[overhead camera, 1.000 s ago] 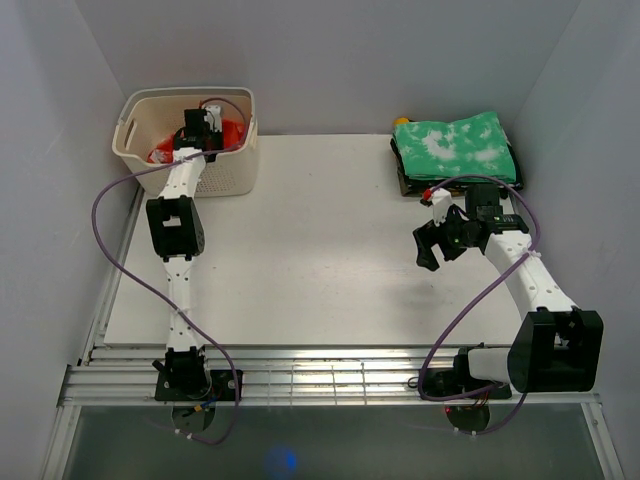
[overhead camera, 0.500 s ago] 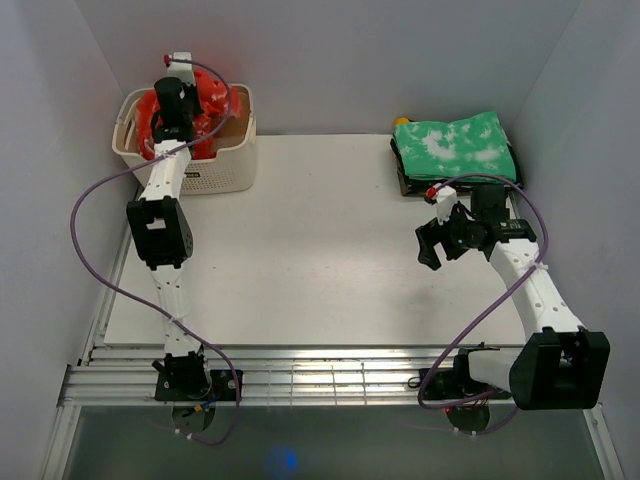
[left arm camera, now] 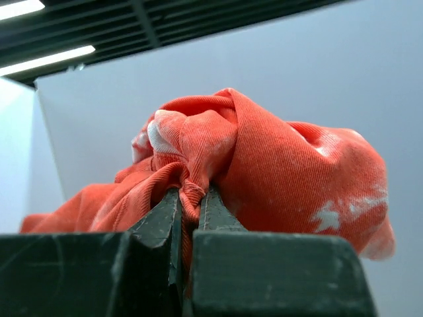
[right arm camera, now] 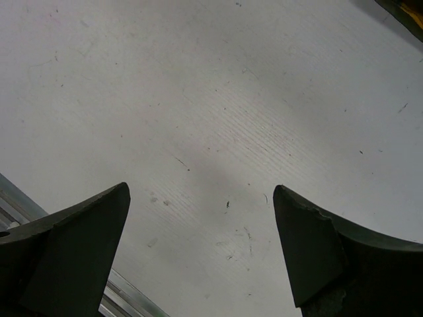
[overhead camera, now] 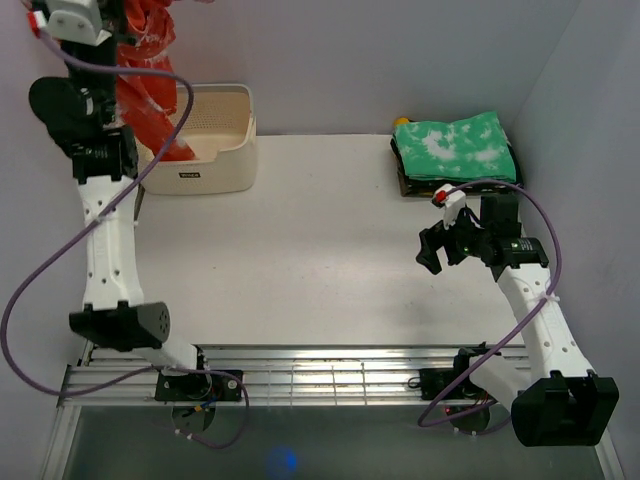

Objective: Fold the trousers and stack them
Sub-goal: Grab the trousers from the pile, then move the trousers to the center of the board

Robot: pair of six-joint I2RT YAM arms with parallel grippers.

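- The left hand is clamped tight on a bunch of the orange trousers, holding them high above the far-left corner of the worktop.
- The white-flecked cloth hangs down to the cream basket standing in that corner.
- The right hand hovers over bare worktop near the right edge, its jaws wide apart and empty.
- The folded green trousers lie on top of a stack in the far-right corner.
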